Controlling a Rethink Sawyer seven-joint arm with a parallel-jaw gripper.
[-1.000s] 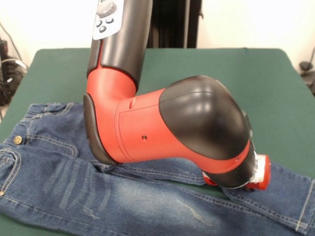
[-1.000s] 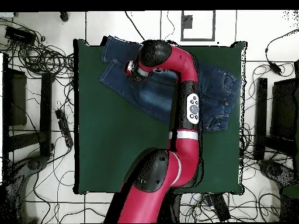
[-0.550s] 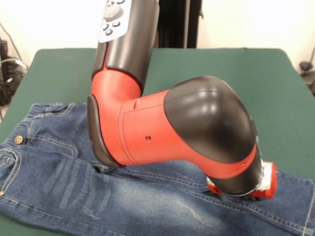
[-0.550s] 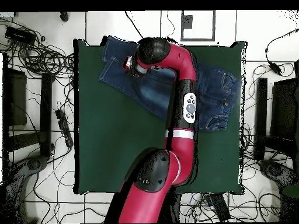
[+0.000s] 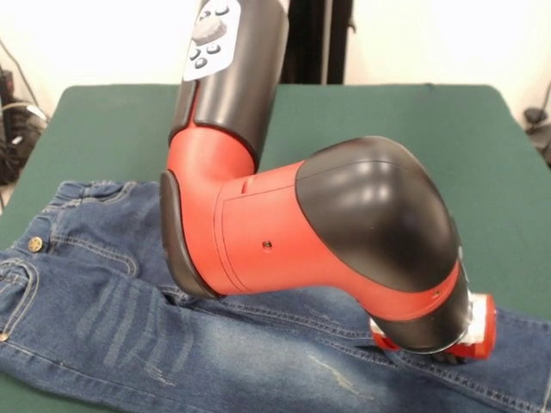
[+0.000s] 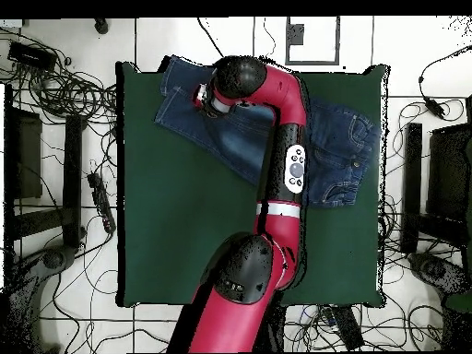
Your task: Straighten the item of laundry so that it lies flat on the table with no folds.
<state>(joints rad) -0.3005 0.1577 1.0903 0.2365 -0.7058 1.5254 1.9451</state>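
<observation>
One arm (image 5: 301, 224) bent low over jeans (image 5: 103, 318) on table (image 5: 413, 129); pincer (image 5: 461, 348) state unclear.

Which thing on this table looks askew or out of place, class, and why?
The jeans lie slanted across the table near one edge, and in the front view their waist end and a leg run out of the picture. The end effector sits low over a leg. Nothing looks damaged.
</observation>
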